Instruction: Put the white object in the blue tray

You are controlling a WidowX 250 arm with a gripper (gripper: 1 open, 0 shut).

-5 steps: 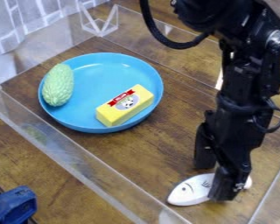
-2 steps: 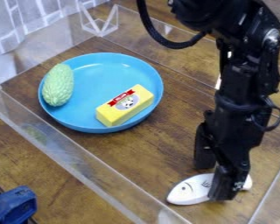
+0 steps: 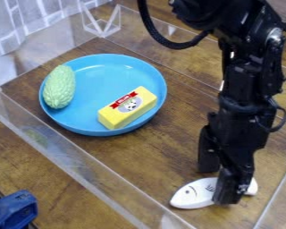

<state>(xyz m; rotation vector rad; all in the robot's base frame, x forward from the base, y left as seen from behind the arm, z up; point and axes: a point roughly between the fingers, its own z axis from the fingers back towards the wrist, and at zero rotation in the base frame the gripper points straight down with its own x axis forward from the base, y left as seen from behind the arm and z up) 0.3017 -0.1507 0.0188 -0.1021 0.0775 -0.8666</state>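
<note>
Look first to the white piece [image 3: 197, 194], outside the tray [image 3: 96, 80] and well apart from it, on the near right side as the camera sees it. Expect light, stiff plastic, likely smooth enough to slip or twist if pinched off-centre; no great worry about breaking. Take hold across the narrow width near the middle, one pad on each long side, rather than by either end, and press only moderately. See the long axis run aslant, from the near left up a little toward the right, not aimed at the tray. Read the broader, rounded end as the left one, on the side nearer the tray's own line; can't make out the other end well, being partly behind the gripper [image 3: 227, 182]. Judge the fingers spread, set low over the right part of the piece, with no pinch to be seen; can't tell whether touching. Likely best to centre, close, then lift clear before crossing to the tray. Inside the tray, find the yellow block [image 3: 128, 106] at the right side and the green thing [image 3: 60, 87] at the left. Aim for the bare blue between, avoiding a knock against either or the tray's rim.
</note>
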